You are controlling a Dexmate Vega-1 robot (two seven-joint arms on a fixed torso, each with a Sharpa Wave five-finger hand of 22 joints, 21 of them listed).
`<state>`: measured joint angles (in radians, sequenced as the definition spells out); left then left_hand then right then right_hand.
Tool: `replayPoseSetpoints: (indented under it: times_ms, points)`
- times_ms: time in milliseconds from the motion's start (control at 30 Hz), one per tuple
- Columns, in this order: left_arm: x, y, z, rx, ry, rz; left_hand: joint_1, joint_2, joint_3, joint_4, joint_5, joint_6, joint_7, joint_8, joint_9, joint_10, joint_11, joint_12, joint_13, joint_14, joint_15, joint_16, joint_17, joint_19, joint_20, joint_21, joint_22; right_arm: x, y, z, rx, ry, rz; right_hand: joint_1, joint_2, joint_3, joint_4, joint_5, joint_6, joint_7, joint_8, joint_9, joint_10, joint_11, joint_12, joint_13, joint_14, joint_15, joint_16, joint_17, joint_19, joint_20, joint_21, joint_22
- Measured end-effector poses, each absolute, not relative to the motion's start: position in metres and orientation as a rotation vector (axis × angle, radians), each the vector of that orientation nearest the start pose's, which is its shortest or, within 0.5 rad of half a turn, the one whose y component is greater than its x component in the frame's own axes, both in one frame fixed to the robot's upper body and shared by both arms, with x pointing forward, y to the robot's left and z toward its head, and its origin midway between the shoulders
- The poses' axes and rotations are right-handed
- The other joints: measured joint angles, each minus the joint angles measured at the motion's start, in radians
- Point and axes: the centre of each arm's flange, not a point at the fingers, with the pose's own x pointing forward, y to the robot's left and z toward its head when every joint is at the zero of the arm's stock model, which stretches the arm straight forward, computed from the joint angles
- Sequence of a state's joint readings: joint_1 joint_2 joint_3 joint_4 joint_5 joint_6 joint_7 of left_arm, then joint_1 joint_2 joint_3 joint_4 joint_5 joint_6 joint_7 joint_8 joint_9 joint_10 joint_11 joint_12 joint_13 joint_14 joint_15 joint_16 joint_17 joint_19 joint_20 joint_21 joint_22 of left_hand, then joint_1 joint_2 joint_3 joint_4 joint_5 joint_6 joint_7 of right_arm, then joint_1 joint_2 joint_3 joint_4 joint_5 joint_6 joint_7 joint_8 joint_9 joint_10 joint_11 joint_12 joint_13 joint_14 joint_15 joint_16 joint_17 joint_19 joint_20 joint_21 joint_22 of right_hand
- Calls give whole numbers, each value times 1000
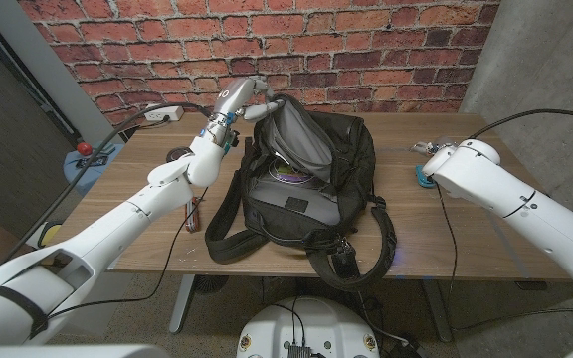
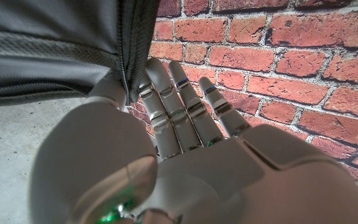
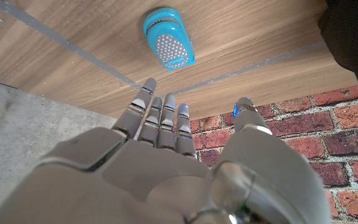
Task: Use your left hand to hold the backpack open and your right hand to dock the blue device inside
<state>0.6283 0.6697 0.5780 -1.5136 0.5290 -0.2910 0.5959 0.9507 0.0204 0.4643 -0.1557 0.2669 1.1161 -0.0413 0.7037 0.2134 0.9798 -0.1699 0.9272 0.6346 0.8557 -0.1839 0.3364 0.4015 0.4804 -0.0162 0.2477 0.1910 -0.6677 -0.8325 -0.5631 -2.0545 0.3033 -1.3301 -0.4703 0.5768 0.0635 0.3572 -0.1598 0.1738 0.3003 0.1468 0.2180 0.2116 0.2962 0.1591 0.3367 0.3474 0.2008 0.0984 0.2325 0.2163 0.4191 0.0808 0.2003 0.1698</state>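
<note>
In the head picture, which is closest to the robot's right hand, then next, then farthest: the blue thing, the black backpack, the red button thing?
1. The blue device: on the table right beside the right hand, near the table's right end.
2. The black backpack: mid-table, its flap held up by the left hand.
3. The red-knobbed object: past the table's left end.

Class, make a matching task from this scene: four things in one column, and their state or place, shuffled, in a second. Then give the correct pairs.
Things:
1. black fabric backpack
2. small blue oval device
3. left hand
4. right hand

States:
A. fingers spread, holding nothing
B. lying on the wooden table, untouched
C. gripping the bag's opening rim
D. unzipped, grey lining showing

Pairs: 1-D, 2-B, 3-C, 4-A
</note>
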Motion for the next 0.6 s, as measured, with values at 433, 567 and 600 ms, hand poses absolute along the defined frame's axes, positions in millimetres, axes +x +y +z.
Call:
replayPoseSetpoints:
  times_ms: [433,567,600]
  points:
    - [570,210,110,1034,-1308,246,0,0,0,0,-1,-2,-2,0,-1,-3,-3,0,0,0,0,-6,5,-5,-6,-4,0,569,-311,28,-904,140,-436,8,-8,-11,0,0,11,0,0,0,12,5,11,15,9,9,0,5,7,14,0,0]
    - [569,211,111,1034,-1309,247,0,0,0,0,-1,-2,-2,0,-1,-3,-3,0,0,0,0,-7,5,-5,-6,-4,0,570,-313,28,-917,162,-426,1,-25,-21,-1,0,11,0,0,0,12,5,11,17,9,9,0,5,7,14,0,0]
    - [569,211,110,1034,-1309,246,0,0,0,0,-1,-2,-2,0,-1,-3,-3,0,0,0,0,-7,5,-5,-5,-4,0,571,-313,28,-919,166,-424,1,-25,-24,2,0,11,0,0,0,12,5,11,17,9,9,0,5,7,14,0,0]
